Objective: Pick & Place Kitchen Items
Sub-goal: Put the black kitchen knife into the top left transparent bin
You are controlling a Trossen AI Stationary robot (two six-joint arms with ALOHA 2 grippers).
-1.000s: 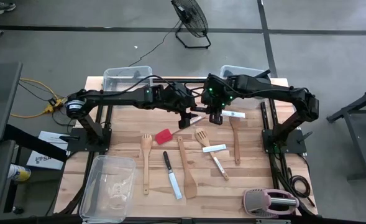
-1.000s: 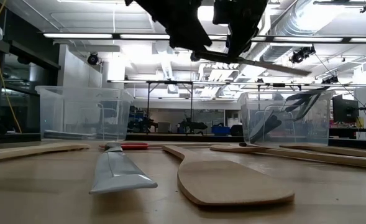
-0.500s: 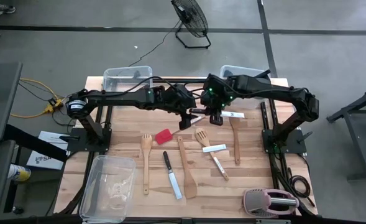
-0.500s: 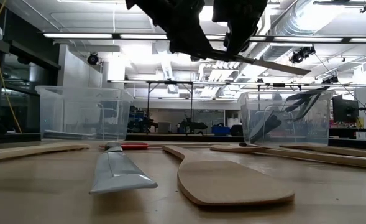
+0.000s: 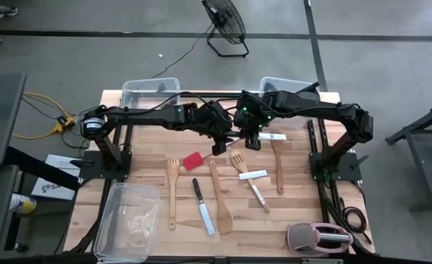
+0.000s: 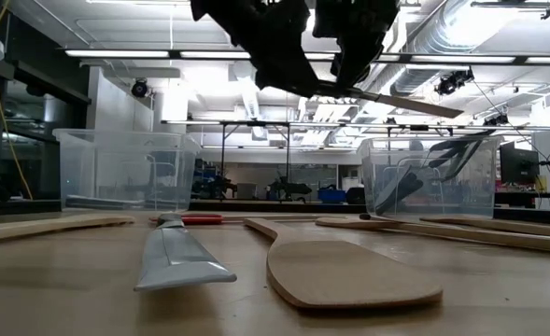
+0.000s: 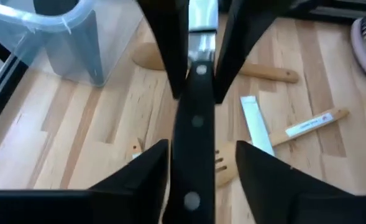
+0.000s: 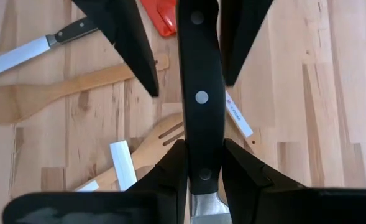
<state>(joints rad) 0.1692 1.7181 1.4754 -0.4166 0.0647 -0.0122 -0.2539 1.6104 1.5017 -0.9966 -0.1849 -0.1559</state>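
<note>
A black-handled knife [image 6: 405, 99] with a pale blade [image 5: 276, 136] hangs in the air over the table's far middle, between my two grippers. My right gripper [image 8: 201, 168] is shut on it and also shows in the high view [image 5: 249, 139]. My left gripper [image 7: 198, 168] faces it from the left [image 5: 220, 144]. It is open, one finger on each side of the handle's free end, with a gap on both sides. A red spatula [image 5: 193, 160], wooden spoons [image 5: 172, 192] [image 5: 219, 198], a forked turner [image 5: 239, 163] and another knife [image 5: 203, 207] lie flat on the table. My right gripper pinches the knife's black handle at its blade end [image 8: 201, 146] between its two fingers. The fingers point mostly down onto the handle. The knife is lifted well clear of the table, nearly level, its blade running back under the gripper toward the right.
Two clear bins stand at the far edge, one on the left [image 5: 150, 89] and one on the right [image 5: 285, 83] with utensils in it. A third bin [image 5: 127, 220] sits near left. A pink-and-grey hairbrush [image 5: 320, 238] is near right. A wooden spoon [image 5: 279, 165] and a forked turner [image 5: 258, 192] lie right of centre.
My right gripper has crept a little toward the table's left edge, closer to my left gripper, carrying the knife with it. The knife stays in the air and nearly level.
</note>
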